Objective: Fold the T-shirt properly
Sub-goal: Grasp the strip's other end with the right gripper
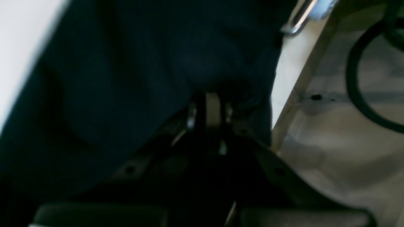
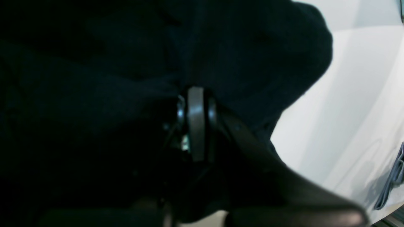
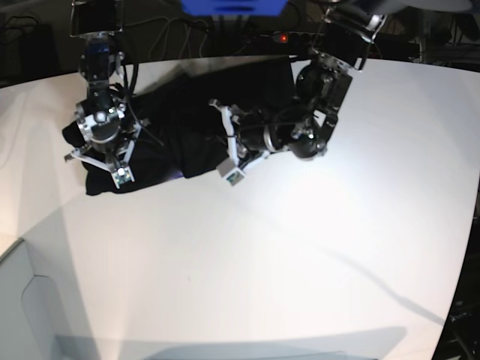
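Note:
The black T-shirt (image 3: 176, 120) lies bunched at the far left of the white table (image 3: 300, 262). My left gripper (image 1: 213, 94) comes in from the shirt's right side and is shut on a fold of the T-shirt (image 1: 142, 63) close to the table's far edge. My right gripper (image 2: 195, 91) stands over the shirt's left end and is shut on the T-shirt (image 2: 246, 47), with dark cloth bulging around its fingers. The collar tag is hidden.
The table edge (image 1: 293, 104) runs just right of the left gripper, with a black cable (image 1: 356, 78) beyond it. A blue-grey strap (image 2: 393, 179) hangs at the table's rim. A pale box (image 3: 22, 300) stands at the front left.

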Controlling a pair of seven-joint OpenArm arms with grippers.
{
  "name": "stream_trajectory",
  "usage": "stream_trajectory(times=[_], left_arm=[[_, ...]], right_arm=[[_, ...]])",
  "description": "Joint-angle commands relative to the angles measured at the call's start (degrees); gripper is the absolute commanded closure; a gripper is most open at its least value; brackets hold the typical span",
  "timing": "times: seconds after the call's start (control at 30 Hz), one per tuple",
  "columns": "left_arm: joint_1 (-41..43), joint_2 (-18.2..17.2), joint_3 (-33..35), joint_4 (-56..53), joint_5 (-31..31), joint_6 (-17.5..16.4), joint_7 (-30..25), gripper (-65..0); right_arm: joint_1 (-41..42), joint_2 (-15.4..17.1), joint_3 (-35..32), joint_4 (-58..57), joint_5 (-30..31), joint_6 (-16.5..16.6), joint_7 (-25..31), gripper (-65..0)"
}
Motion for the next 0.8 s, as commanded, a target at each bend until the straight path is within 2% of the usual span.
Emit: stream_trajectory(times=[0.0,0.1,0.37,0.57,0.77], left_arm=[[-0.8,0.3,-0.1,1.0,-1.2,-0.2,-0.3,-3.1],[-0.6,0.5,0.1,0.5,-0.3,-0.2,-0.5,-3.1],[-0.3,1.5,5.0,0.5,10.4,-0.2,-0.7,-3.1],[0.5,3.2,7.7,1.1,10.9,-0.2,-0.4,-3.1],[0.0,3.2,14.1,1.2,10.9,-0.4,-0.7,-3.4]], right_arm=[[-0.1,0.1,0.0,0.1,0.6,0.2,-1.1,0.0],[-0.1,0.1,0.0,0.1,0.6,0.2,-1.1,0.0],[-0.3,0.1,0.0,0.1,0.6,0.2,-1.1,0.0],[-0.2,0.1,0.0,0.1,0.6,0.2,-1.1,0.0],[-0.2,0.1,0.0,0.1,0.6,0.2,-1.1,0.0]])
